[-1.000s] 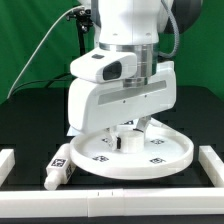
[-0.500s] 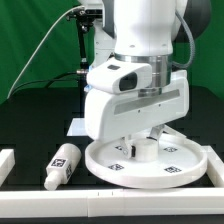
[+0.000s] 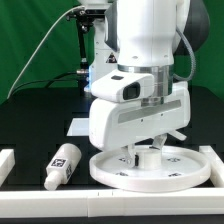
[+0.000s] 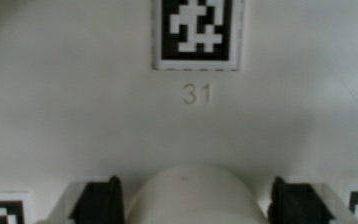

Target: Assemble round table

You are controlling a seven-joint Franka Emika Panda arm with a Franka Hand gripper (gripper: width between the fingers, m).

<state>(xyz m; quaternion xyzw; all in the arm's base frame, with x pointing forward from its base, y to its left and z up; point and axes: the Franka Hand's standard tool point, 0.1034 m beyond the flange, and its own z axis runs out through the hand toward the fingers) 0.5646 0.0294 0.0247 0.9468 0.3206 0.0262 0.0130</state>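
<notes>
The large round disc [image 3: 120, 172] is held just above the black table, right of centre in the exterior view. My gripper [image 3: 150, 155] stands straight down over its middle. In the wrist view the gripper [image 4: 190, 200] has its black fingers [image 4: 101, 200] close against both sides of a rounded white hub [image 4: 197, 190] that rises from the disc [image 4: 87, 110], beside a square tag numbered 31 [image 4: 197, 35]. The short thick leg [image 3: 62, 165] lies on its side to the exterior view's left of the disc. The cross-shaped foot piece is out of view.
White border rails lie at the exterior view's left [image 3: 5, 165] and right [image 3: 214, 160] edges of the table. The marker board [image 3: 78, 127] lies behind the arm. A dark stand with cables [image 3: 92, 40] rises at the back before a green curtain.
The gripper and the round disc have moved together toward the exterior view's right and down. The leg has stayed where it lay.
</notes>
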